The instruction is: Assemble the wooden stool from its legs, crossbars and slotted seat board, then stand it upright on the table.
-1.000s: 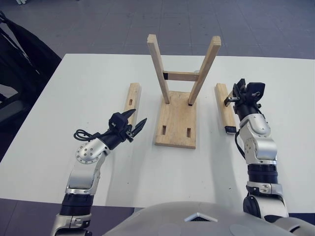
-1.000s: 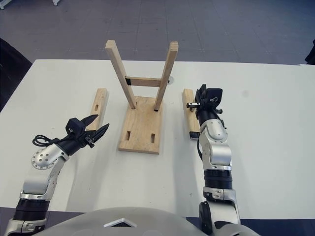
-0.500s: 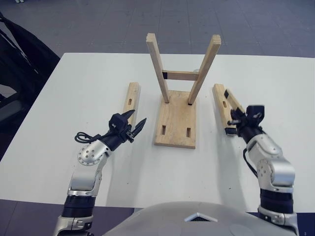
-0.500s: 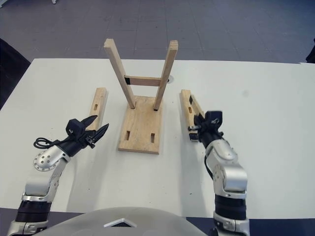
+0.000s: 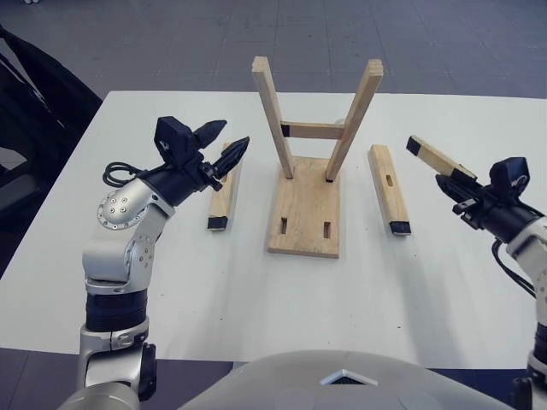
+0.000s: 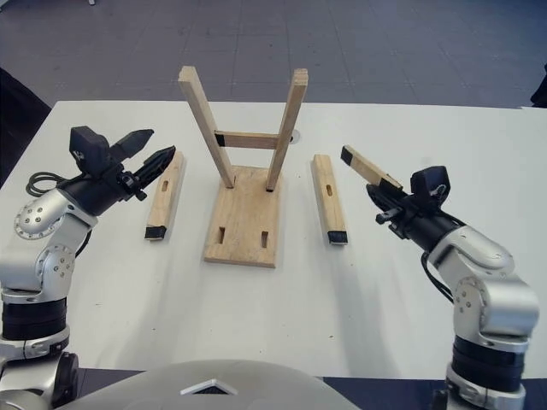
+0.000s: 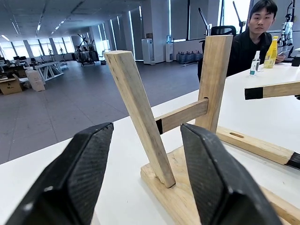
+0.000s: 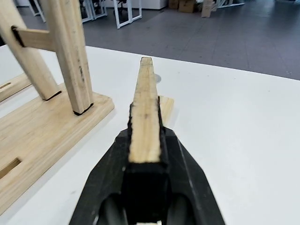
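My right gripper (image 5: pixel 452 184) is clamped on one end of a square-cut wooden bar (image 5: pixel 434 157), held clear of the white table (image 5: pixel 171 282) at the right. The bar's black-tipped free end points far and left. My left gripper (image 5: pixel 233 134) hangs spread wide with nothing between its dark, ridged, wedge-shaped fingers (image 7: pixel 213 187). It sits above the far end of the left loose leg (image 5: pixel 222 190).

The seat board (image 5: pixel 305 207), a flat rectangle of pale grained wood, lies in the middle of the table. Two narrow empty slots (image 5: pixel 283 225) are cut near its near edge. Two upright legs (image 5: pixel 275 120) stand in its far slots, leaning apart towards their tops, joined by a thin crossbar (image 5: pixel 318 131) with a black end. The left loose leg is a slotted plank with a black near tip, lying flat left of the board. The right loose leg (image 5: pixel 388 199) looks the same and lies flat between the board and my right gripper.
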